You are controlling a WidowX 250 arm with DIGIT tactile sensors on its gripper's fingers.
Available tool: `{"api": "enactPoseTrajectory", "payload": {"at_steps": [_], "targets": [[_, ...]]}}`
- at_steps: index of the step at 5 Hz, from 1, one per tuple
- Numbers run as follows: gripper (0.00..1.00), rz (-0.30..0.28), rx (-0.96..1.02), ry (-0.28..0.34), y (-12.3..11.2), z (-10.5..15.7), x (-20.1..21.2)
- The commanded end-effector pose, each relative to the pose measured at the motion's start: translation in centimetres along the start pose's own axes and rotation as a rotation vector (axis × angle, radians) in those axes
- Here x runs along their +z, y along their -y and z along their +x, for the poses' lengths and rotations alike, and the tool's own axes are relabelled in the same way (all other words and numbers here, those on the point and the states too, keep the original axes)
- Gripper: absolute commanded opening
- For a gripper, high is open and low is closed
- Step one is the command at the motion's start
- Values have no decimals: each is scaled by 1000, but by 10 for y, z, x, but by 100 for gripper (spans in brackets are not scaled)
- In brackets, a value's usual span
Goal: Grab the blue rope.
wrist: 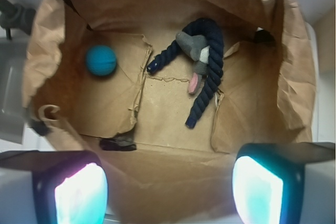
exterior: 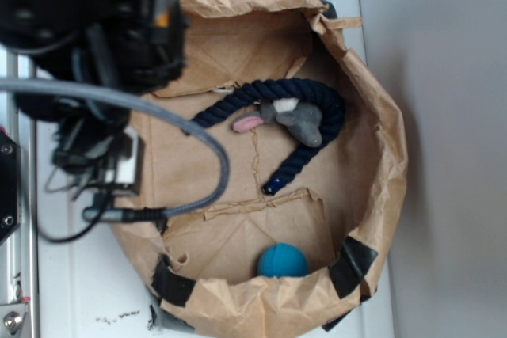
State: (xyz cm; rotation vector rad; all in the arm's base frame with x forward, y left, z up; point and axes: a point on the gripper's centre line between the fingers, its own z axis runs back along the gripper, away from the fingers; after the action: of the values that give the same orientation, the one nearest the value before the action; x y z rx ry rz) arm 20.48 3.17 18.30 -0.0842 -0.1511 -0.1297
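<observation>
The blue rope (exterior: 321, 104) (wrist: 211, 72) is thick, dark navy and twisted, and lies curved like a hook on the floor of a brown paper basket (exterior: 388, 156) (wrist: 294, 77). A small grey plush toy (exterior: 297, 119) (wrist: 193, 46) with a pink tip rests on the rope's bend. My gripper (wrist: 169, 188) is open, with its two glowing pads wide apart above the basket's near wall and nothing between them. In the exterior view the black arm (exterior: 87, 45) hangs over the basket's left rim and the fingers are hidden; the rope lies well to its right.
A round teal-blue ball (exterior: 282, 261) (wrist: 101, 60) sits in a corner of the basket, apart from the rope. The crumpled paper walls stand high all round, with black tape patches (exterior: 352, 265) on the rim. The basket stands on a white surface (exterior: 79, 290).
</observation>
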Motion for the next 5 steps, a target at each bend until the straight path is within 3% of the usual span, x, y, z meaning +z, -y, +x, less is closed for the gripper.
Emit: {"api": "enactPoseTrajectory", "payload": {"at_steps": [1, 4, 5], "targets": [[100, 14, 9, 31, -5, 3, 7], [100, 14, 9, 31, -5, 3, 7], [100, 34, 82, -6, 2, 18, -22]]}}
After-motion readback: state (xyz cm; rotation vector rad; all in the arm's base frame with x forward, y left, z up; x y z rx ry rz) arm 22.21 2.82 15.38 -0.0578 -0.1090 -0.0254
